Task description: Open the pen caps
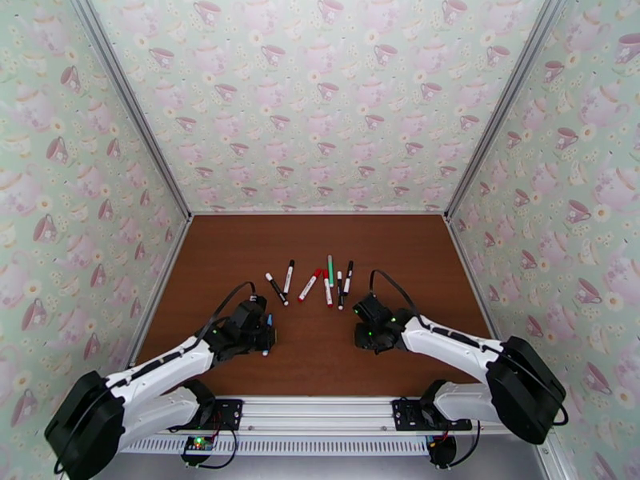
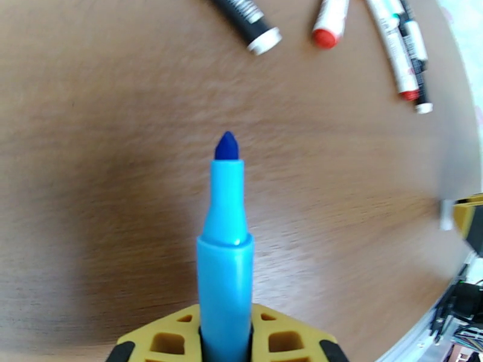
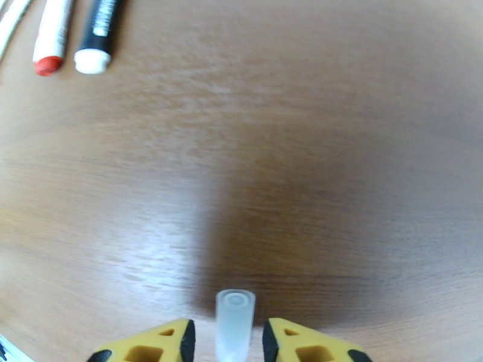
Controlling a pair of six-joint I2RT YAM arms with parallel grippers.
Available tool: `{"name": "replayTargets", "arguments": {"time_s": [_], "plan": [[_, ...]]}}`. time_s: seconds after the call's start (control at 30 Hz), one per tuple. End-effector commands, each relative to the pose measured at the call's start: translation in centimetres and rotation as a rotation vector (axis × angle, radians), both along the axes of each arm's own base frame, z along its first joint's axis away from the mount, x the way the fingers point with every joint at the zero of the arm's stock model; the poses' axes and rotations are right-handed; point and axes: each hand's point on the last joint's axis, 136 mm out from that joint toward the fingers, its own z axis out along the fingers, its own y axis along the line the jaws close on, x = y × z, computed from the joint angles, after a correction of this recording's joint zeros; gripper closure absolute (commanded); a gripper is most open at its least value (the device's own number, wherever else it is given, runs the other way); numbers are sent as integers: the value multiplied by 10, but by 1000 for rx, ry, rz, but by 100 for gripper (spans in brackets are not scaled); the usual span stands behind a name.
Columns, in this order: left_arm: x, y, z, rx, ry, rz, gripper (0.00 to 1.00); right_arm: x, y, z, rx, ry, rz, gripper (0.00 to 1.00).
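- Low over the near half of the table (image 3: 314, 134), the left end effector (image 2: 224, 344) is clenched on the blue pen (image 2: 224, 254), grasping the barrel so that the bare tip points away, towards the far wall.
- That hold leaves the capped end free for the other arm, and the dark blue felt tip already stands exposed.
- The right end effector (image 3: 228, 344) is released: a gap shows on each side of the cap (image 3: 234, 315) standing between its fingers, so the cap looks let go; whether it rests on the table cannot be told.
- The cap is a stubby tube of frosted, see-through plastic with an open round mouth.
- The blue pen is smooth, glossy plastic, stepping down from a thick barrel to a narrow neck.
- The other pens (image 1: 309, 286) lie in a loose fan further out, well apart from both arms, their ends seemingly capped.
- The table is shiny brown wood grain.
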Motion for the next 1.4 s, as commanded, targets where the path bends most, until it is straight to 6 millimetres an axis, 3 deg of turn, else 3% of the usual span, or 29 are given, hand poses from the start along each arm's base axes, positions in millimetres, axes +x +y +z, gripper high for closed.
{"name": "replayTargets", "arguments": {"time_s": [0.0, 0.37, 0.63, 0.93, 1.1, 1.37], "plan": [[7, 2, 3, 67, -26, -5, 89, 13, 12, 25, 67, -76, 16, 58], [8, 8, -11, 165, 5, 24, 87, 14, 24, 65, 193, -167, 61, 26], [8, 7, -18, 192, 42, 15, 82, 17, 24, 76, 217, -212, 56, 5], [5, 9, -24, 208, 81, 25, 70, 21, 26, 84, 230, -240, 61, 3], [4, 9, -25, 212, 88, 33, 68, 21, 26, 84, 229, -240, 61, 3], [8, 3, -6, 165, 73, 43, 60, 24, 29, 91, 238, -276, 86, 1]]}}
